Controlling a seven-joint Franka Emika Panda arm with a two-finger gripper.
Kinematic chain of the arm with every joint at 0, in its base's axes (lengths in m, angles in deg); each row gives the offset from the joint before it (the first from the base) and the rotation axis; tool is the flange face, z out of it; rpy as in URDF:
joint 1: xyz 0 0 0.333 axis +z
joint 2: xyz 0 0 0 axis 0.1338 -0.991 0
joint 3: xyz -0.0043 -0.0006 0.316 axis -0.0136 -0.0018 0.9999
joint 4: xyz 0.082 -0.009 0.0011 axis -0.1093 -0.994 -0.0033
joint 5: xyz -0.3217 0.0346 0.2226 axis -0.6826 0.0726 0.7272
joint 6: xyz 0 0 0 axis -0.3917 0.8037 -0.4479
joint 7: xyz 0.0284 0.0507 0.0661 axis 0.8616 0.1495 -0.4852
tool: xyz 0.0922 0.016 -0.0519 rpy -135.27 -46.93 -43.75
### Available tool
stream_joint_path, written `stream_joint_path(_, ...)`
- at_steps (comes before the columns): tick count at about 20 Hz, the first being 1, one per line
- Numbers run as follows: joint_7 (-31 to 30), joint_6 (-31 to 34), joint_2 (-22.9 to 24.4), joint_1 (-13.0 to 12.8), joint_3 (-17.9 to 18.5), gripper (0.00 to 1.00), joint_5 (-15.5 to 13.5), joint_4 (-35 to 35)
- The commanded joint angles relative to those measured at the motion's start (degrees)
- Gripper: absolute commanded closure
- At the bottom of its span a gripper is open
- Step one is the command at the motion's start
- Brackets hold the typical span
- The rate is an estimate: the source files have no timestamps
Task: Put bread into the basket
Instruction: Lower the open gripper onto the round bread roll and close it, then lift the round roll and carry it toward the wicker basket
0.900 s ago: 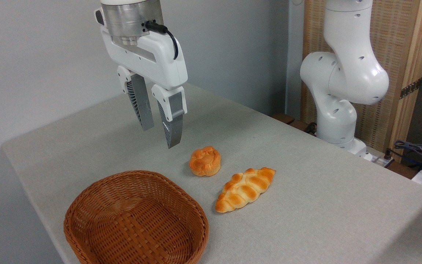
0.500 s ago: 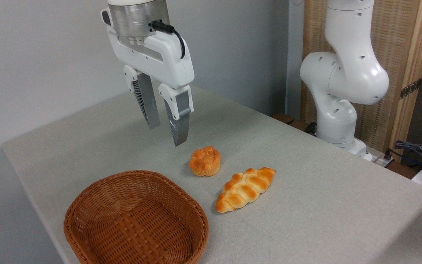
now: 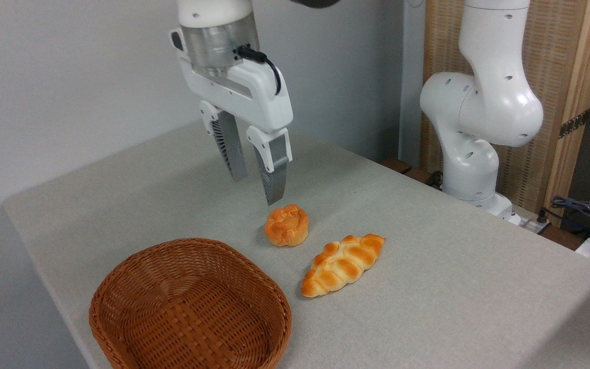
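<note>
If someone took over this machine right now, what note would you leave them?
Pincer: open, empty, hanging in the air just above and left of the round bun, not touching it.
Round bun: on the table, beside the braided loaf.
Basket: empty, at the table's near left edge.
Done: nothing gripped yet.
Left: lower onto the bun, grip, lift, carry to the basket, release.

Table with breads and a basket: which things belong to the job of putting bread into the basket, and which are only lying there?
Belong to the job:
- round knotted bun, on the table
- wicker basket, nothing in it
- gripper, open, above the bun

Only lying about:
- long braided loaf, beside the bun
- cables past the table's right edge
</note>
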Motion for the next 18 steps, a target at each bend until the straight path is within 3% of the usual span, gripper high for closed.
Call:
stream_joint_path(1,1.0,-4.0,5.5,-3.2,0.1,0.00,-1.0,-10.5)
stream_joint_path(4,1.0,-4.0,5.4,-5.3,-1.0,0.00,-1.0,-14.0)
stream_joint_path(8,1.0,-7.8,5.3,-5.3,-4.6,0.00,-0.2,-19.0)
stream_joint_path(14,1.0,-16.5,4.8,-5.4,-5.9,0.00,0.2,-25.4)
stream_joint_path(16,1.0,-18.0,4.6,-5.3,-6.0,0.00,2.4,-26.7)
stream_joint_path(18,1.0,-18.8,4.4,-5.4,-6.0,0.01,2.7,-27.4)
